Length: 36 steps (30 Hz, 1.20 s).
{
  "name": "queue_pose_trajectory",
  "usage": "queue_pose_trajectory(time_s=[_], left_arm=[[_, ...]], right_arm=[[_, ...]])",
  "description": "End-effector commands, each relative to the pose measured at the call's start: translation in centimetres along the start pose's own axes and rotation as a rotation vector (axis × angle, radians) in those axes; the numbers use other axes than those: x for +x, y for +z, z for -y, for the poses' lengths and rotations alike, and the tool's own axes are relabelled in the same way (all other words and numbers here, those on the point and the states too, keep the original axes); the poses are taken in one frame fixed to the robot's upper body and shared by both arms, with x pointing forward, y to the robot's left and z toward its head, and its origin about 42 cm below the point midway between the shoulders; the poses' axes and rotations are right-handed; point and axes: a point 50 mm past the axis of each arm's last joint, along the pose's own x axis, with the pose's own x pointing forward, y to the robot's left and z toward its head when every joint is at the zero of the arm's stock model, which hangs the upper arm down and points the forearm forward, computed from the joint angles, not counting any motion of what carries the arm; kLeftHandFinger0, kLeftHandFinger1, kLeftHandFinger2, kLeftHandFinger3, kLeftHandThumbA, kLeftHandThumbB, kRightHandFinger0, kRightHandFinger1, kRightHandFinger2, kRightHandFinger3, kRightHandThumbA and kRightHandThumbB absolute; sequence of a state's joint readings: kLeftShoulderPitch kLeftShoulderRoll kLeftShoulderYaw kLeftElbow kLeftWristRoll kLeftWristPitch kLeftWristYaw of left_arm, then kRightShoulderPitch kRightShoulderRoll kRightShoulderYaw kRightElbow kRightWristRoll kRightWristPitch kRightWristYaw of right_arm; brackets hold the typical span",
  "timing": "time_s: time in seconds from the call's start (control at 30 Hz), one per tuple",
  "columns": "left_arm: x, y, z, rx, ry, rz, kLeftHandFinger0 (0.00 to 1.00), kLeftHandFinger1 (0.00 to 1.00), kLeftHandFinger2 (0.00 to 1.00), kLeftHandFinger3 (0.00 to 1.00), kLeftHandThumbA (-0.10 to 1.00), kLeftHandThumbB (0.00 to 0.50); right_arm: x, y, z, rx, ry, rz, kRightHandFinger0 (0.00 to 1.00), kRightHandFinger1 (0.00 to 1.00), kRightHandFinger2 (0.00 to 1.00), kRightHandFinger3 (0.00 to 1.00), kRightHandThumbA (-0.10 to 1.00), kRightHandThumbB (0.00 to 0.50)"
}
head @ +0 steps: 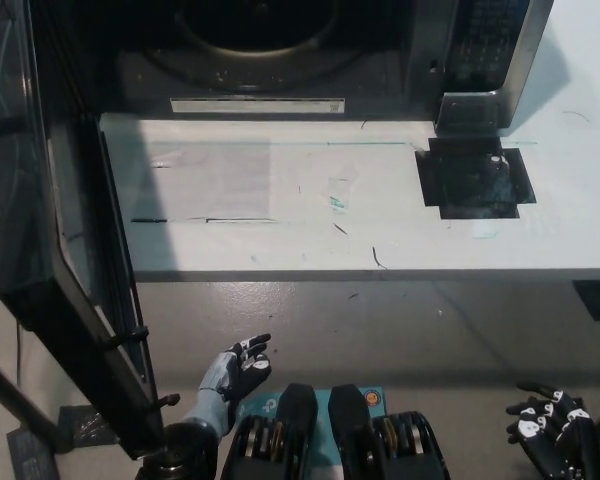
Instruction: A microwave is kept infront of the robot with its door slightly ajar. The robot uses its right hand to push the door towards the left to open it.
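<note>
The microwave [310, 55] sat at the far edge of the white counter [380, 215], its cavity exposed and the round turntable recess visible inside. Its door [65, 250] stood swung wide out to the robot's left, reaching past the counter's front edge and over the floor, so the opening looked essentially complete. The black right hand [552, 440] hung low at the bottom right, well apart from the door and the counter, fingers half-curled and holding nothing. The left hand [235, 372] rested near the bottom middle, just beside the door's lower corner but not visibly touching it, fingers loosely apart and empty. A dark taped square [472, 178] marked the counter near the microwave's right front foot. Judged from this, what remained was mostly a clean retreat: the right hand would do best to stay low and clear of the counter edge rather than reach back across. If any further push were wanted, contact should land on the door's inner face near its free edge, pressing gently leftward, since the hinge seemed close to its limit and a hard shove might shift the whole microwave.
</note>
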<state>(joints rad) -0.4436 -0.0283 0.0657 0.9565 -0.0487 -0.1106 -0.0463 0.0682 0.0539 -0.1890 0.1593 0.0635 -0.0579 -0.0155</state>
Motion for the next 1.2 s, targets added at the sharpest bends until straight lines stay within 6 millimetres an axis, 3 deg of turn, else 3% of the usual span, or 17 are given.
queue_pose_trajectory(time_s=[0.0,0.27,0.4,0.63,0.9,1.17], left_arm=[[0.36,1.65,0.36,0.002,-0.007,0.069,0.9,0.87,0.89,0.78,0.08,0.189],[0.23,1.41,0.34,-0.001,-0.015,0.077,0.93,0.88,0.88,0.76,0.11,0.193],[0.19,1.35,0.36,-0.015,-0.011,0.074,0.88,0.84,0.87,0.76,0.1,0.2],[0.22,1.53,0.55,0.003,-0.009,0.083,0.93,0.9,0.92,0.83,0.1,0.186],[0.29,1.44,0.48,-0.013,-0.004,0.075,0.87,0.84,0.87,0.77,0.11,0.21],[0.31,1.49,0.63,-0.018,0.002,0.079,0.88,0.85,0.88,0.79,0.11,0.205]], right_arm=[[0.6,1.05,-0.18,0.009,0.0,0.08,0.27,0.3,0.4,0.57,0.16,0.227],[0.81,1.15,-0.1,-0.012,0.009,0.088,0.26,0.29,0.38,0.56,0.16,0.22],[0.9,1.22,-0.07,-0.006,0.01,0.09,0.25,0.29,0.38,0.55,0.14,0.222],[1.17,1.53,0.04,-0.02,0.015,0.094,0.25,0.29,0.39,0.56,0.16,0.228],[1.16,1.5,0.0,-0.024,0.011,0.089,0.25,0.28,0.38,0.56,0.17,0.231],[1.32,1.72,0.02,-0.035,0.014,0.098,0.24,0.28,0.38,0.56,0.16,0.226]])
